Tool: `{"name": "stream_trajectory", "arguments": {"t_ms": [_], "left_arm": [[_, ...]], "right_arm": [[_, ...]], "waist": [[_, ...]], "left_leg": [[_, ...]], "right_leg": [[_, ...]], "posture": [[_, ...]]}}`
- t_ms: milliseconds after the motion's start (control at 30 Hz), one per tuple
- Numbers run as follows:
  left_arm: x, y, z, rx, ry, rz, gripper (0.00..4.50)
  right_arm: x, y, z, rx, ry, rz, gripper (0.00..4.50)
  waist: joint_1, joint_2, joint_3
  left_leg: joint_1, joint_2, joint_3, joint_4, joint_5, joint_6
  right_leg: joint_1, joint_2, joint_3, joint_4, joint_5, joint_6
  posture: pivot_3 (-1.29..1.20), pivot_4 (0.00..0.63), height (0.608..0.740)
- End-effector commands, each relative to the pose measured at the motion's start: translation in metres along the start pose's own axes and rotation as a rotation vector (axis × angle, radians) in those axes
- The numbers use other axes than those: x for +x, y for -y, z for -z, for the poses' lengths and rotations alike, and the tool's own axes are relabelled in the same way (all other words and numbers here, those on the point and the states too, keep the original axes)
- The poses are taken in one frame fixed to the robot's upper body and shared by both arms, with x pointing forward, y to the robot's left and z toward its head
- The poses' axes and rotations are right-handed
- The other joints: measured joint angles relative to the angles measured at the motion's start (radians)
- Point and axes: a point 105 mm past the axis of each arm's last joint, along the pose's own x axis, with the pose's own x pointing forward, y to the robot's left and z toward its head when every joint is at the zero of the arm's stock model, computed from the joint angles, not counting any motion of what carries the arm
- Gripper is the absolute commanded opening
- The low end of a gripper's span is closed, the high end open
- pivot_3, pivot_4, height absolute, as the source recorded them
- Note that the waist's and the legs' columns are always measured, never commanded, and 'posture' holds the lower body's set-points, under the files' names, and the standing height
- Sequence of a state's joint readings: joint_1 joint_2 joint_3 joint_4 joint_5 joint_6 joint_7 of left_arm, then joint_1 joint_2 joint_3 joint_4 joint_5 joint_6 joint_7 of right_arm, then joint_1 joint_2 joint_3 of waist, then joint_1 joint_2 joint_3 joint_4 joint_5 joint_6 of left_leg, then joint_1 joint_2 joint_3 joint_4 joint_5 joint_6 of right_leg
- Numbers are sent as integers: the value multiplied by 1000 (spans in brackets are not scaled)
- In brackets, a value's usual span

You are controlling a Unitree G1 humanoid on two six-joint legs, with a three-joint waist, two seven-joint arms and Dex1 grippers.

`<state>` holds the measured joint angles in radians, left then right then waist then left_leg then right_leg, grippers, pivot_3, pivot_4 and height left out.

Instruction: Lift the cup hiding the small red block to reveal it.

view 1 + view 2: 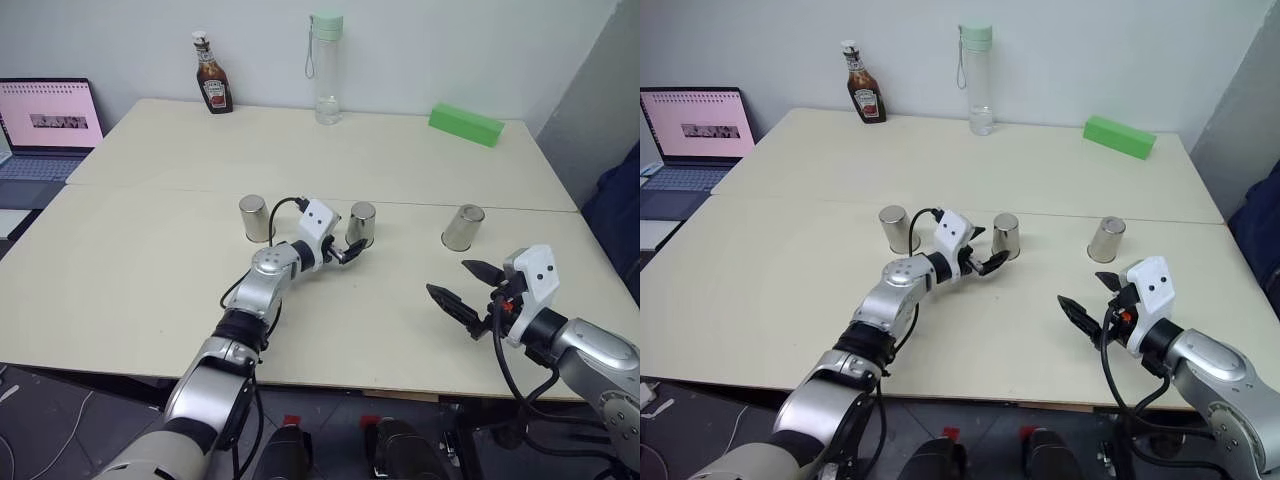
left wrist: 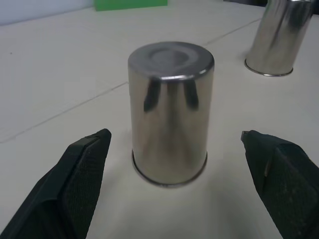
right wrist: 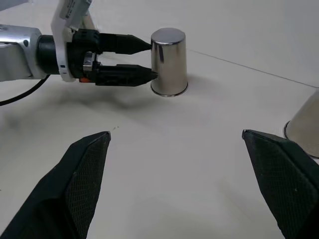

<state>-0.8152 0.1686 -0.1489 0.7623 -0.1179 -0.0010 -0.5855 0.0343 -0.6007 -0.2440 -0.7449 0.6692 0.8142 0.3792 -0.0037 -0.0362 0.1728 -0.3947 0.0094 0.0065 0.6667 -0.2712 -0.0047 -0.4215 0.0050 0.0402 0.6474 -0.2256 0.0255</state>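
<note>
Three inverted steel cups are set in a row across the tabletop (image 1: 120, 280), and the middle cup (image 1: 361, 224) is faced by the left claw (image 1: 343, 247), whose fingers are spread wide apart just short of its sides, at about 7 o'clock from it, without touching. The right claw (image 1: 468, 290) is held above the tabletop, fingers likewise apart and empty, at about 6 o'clock from the right cup (image 1: 463, 227). The left cup (image 1: 255, 218) is left standing at 9 o'clock from the middle one.

The laptop (image 1: 48, 130) left of the table (image 1: 150, 290) is cut off by the frame's edge, its screen text too small to read, and the upside-down middle cup (image 1: 361, 224) hides its inside.
</note>
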Motion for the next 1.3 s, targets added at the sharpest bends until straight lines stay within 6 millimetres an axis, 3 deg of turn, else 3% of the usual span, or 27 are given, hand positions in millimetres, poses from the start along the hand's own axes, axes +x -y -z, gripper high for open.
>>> {"name": "stream_trajectory", "arguments": {"t_ms": [33,100,433,567,733,833,900,1000,1300], "left_arm": [[11,-4,-15,28,53,-10,4461],[15,-5,-20,22,72,-10,4461],[23,3,-30,11,130,19,2611],[21,-2,-36,10,158,9,2607],[9,-24,-66,29,247,-77,2606],[-15,-57,-75,22,255,-245,2606],[-28,-66,-64,0,220,-309,2606],[-37,-64,-46,-43,160,-340,2606],[-35,-57,-10,-142,74,-352,2606]], "right_arm": [[-5,-1,-13,-29,50,25,4500],[-5,-1,-14,-30,51,28,4500],[-5,0,-17,-25,60,50,4500],[-6,1,-18,-26,58,54,4500],[-6,2,-18,-28,57,54,4500],[-5,3,-18,-24,59,54,4500],[-4,2,-16,-16,54,48,4500],[-2,1,-13,-9,49,40,4500],[0,6,-16,-17,52,36,4500]], "waist": [[0,0,0],[0,0,0],[0,0,0],[0,0,0],[0,0,0],[-4,0,0],[-8,0,0],[-5,2,-1],[6,2,-1]], "left_leg": [[0,0,0,0,0,0],[0,0,0,0,0,0],[0,0,0,0,0,0],[0,0,0,0,0,0],[0,0,0,0,0,0],[0,1,0,0,0,0],[1,1,0,0,0,0],[3,1,0,-1,0,0],[-2,0,-2,10,0,0]], "right_leg": [[0,0,0,0,0,0],[0,0,0,0,0,0],[0,1,0,0,0,0],[0,1,0,0,0,0],[0,1,0,0,0,0],[0,1,0,0,0,0],[0,1,1,1,0,0],[1,0,1,1,0,0],[2,0,-2,2,3,4]], "posture": [[0,150,740],[0,150,740],[0,150,740],[0,150,740],[0,150,740],[0,150,740],[0,150,740],[0,150,740],[0,150,740]]}}
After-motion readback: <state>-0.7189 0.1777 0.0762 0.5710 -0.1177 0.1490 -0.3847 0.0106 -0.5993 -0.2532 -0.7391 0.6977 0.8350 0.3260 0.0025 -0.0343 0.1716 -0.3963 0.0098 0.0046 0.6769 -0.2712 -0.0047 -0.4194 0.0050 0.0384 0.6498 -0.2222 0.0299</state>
